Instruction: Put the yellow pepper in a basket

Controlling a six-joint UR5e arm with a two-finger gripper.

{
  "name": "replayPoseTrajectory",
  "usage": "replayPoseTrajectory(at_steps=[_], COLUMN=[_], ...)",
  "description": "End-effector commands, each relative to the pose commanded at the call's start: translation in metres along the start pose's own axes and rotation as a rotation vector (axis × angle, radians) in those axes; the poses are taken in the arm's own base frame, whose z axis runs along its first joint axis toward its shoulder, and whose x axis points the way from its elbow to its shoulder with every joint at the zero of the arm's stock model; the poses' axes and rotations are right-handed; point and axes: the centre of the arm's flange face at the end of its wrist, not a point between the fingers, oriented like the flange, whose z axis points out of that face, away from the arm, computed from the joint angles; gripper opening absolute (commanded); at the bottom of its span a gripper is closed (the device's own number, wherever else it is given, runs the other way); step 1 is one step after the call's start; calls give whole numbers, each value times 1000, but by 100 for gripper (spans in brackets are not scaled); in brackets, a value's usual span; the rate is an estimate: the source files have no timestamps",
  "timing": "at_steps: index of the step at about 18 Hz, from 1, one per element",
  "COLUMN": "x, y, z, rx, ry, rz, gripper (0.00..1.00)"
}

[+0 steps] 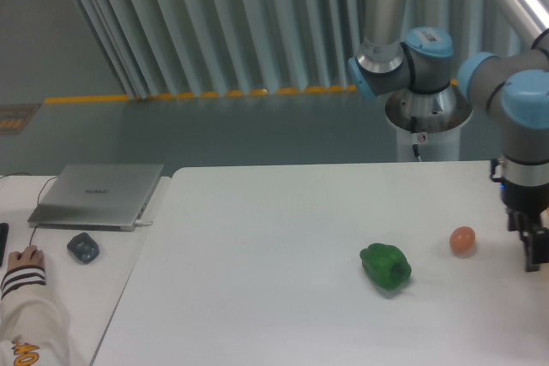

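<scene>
The yellow pepper is out of view, and no basket shows in the camera view either. My gripper (pixel 531 253) hangs at the far right edge of the white table (pixel 257 280), pointing down, just right of the small orange ball (pixel 462 240). Its dark fingers are partly cut off by the frame edge, so I cannot tell whether they are open or shut. Nothing yellow shows between them.
A green bell pepper (pixel 385 266) lies right of the table's centre, left of the orange ball. On the left side table are a laptop (pixel 99 195), a dark mouse (pixel 83 248) and a person's hand (pixel 21 259). The arm's base (pixel 427 117) stands behind the table.
</scene>
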Motion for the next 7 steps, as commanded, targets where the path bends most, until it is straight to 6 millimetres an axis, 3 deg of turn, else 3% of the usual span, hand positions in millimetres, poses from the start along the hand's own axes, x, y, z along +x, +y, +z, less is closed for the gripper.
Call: replayPoseTrajectory(at_steps=[7], x=[2], y=[-9], z=[-2], rx=[1], ry=[3], rz=[15], gripper=[100])
